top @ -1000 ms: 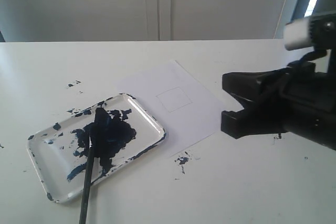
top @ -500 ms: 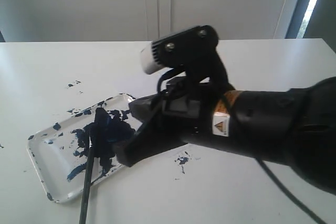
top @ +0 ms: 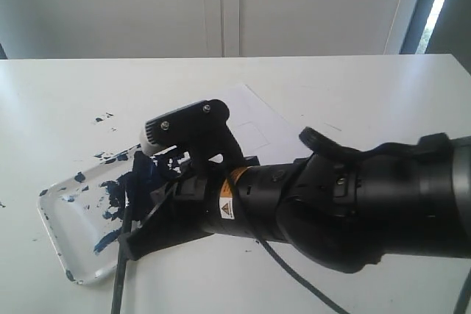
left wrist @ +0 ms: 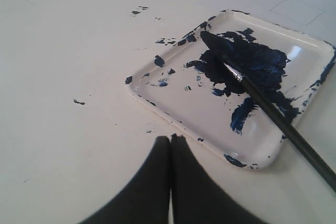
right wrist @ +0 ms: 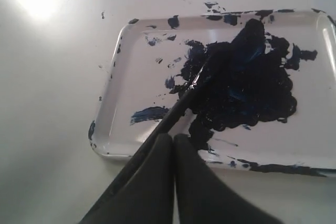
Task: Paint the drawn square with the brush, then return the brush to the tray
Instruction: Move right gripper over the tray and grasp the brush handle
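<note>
The brush (left wrist: pixel 273 114) lies slanted in the tray (left wrist: pixel 184 114), its tip in the dark blue blotch (right wrist: pixel 247 82) and its handle (top: pixel 120 270) sticking out over the rim. My right gripper (right wrist: pixel 173 136) is shut and empty, with its fingertips over the tray's rim right beside the brush handle (right wrist: pixel 178 106). In the exterior view the right gripper (top: pixel 126 246) reaches across from the right. The arm hides the left part of the drawn square (top: pixel 256 134), which is a bare outline (left wrist: pixel 296 10) on the paper (top: pixel 254 104). My left gripper (left wrist: pixel 170 138) is shut and empty, just short of the tray's rim.
Dried blue specks (top: pixel 103 117) dot the white table (top: pixel 59 86) beyond the tray, with more beside the rim (left wrist: pixel 137 11). The bulky right arm (top: pixel 346 204) and its cable span the front right of the table. A pale wall stands behind the table's far edge.
My right arm has swept from the right edge across the paper to the tray, now covering the left part of the square. Its shut fingers have dropped beside the brush handle. The brush has not moved.
</note>
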`<move>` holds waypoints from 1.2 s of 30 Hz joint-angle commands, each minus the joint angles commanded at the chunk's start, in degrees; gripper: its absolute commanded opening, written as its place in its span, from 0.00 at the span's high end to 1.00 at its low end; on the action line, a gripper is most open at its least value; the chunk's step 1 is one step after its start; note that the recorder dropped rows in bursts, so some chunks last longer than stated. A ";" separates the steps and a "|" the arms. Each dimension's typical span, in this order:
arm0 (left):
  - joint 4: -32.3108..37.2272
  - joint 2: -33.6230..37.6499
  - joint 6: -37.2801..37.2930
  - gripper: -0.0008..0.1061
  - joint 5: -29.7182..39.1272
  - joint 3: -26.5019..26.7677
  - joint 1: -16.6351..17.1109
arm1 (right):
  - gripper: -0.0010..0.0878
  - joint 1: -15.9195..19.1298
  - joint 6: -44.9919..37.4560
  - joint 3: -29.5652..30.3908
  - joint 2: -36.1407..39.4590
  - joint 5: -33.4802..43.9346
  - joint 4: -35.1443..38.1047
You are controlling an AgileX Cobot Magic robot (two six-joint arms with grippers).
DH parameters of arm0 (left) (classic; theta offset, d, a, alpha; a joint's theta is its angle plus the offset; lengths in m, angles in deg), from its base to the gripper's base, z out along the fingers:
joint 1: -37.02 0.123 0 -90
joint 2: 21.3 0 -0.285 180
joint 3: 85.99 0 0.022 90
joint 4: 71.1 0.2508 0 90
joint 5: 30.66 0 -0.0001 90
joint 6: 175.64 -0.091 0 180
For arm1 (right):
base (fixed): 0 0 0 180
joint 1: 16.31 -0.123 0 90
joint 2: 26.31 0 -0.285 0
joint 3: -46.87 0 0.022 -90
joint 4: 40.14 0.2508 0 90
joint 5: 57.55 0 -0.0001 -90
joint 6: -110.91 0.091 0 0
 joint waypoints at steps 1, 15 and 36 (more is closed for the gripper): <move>0.00 0.00 0.00 0.99 0.00 0.00 0.00 | 0.99 0.00 0.00 0.00 0.40 -1.03 -0.16; 0.00 0.00 0.00 0.99 0.00 0.00 0.00 | 0.96 -4.32 2.35 0.00 2.05 -4.46 -4.97; 0.00 0.00 0.00 0.99 0.00 0.00 0.00 | 0.38 -8.57 3.85 -0.04 9.16 -4.35 -5.07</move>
